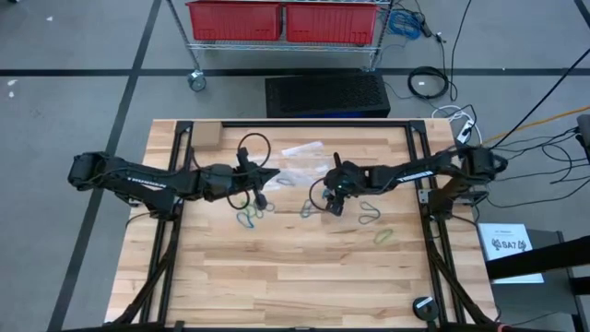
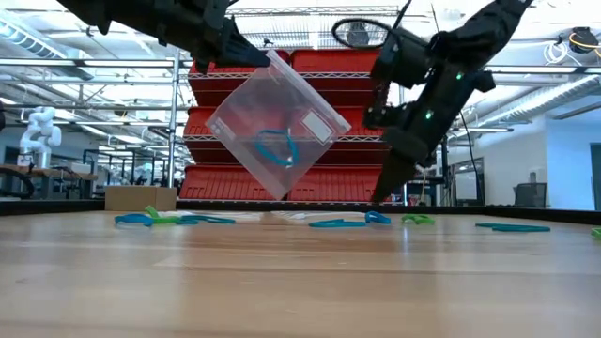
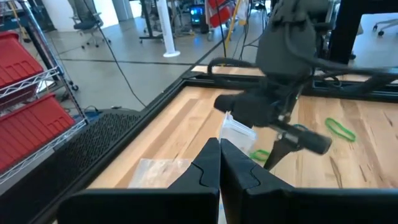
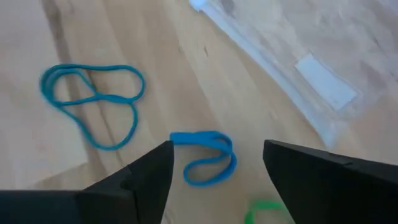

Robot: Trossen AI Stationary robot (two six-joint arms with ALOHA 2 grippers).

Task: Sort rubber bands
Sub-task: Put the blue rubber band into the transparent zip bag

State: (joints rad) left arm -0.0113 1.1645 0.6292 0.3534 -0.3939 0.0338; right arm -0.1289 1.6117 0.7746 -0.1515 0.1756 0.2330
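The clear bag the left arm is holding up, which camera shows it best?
The low view: the clear bag hangs tilted above the table with a blue band inside, pinched by the shut left end effector. The high view shows only a faint sliver; the left wrist view a small piece.

L gripper [image 3: 219,163] shut; R gripper [image 4: 217,163] open.

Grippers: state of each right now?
Left gripper: shut on clear bag, lifted off the table.
Right gripper: jaws open, empty, over blue rubber band.
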